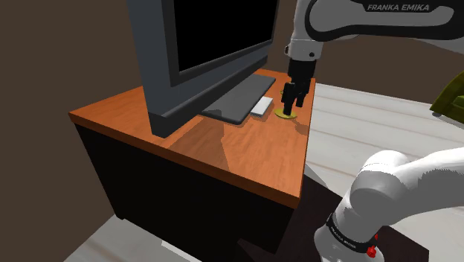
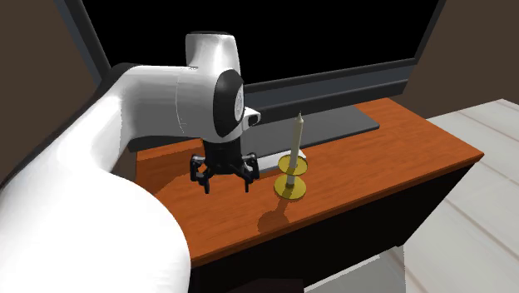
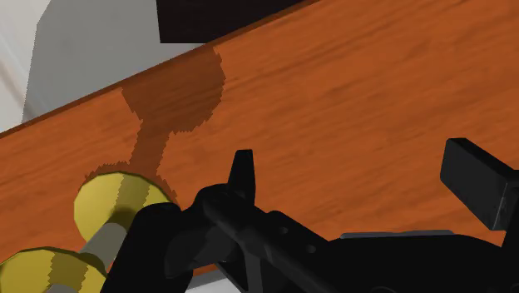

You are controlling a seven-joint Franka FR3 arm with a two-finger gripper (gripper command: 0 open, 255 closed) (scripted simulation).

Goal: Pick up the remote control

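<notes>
The remote control [image 1: 262,106] is a small white slab lying flat on the orange wooden cabinet top [image 1: 245,152], against the TV's dark base [image 1: 239,99]. In the second exterior view a sliver of the remote [image 2: 268,160] shows behind the hand. My black gripper [image 1: 292,100] hangs just beside the remote, on the shoulder view's right, a little above the wood. Its fingers [image 2: 202,180] stand apart with nothing between them, so the gripper [image 2: 223,179] is open. In the wrist view the open gripper [image 3: 359,179] looks at wood and a gold candle holder.
A pale candle in a gold holder [image 2: 291,179] stands upright right next to the gripper; the holder [image 3: 116,204] also sits close to one finger in the wrist view. The large TV [image 1: 201,45] rises behind the remote. The cabinet edge [image 1: 303,171] is near.
</notes>
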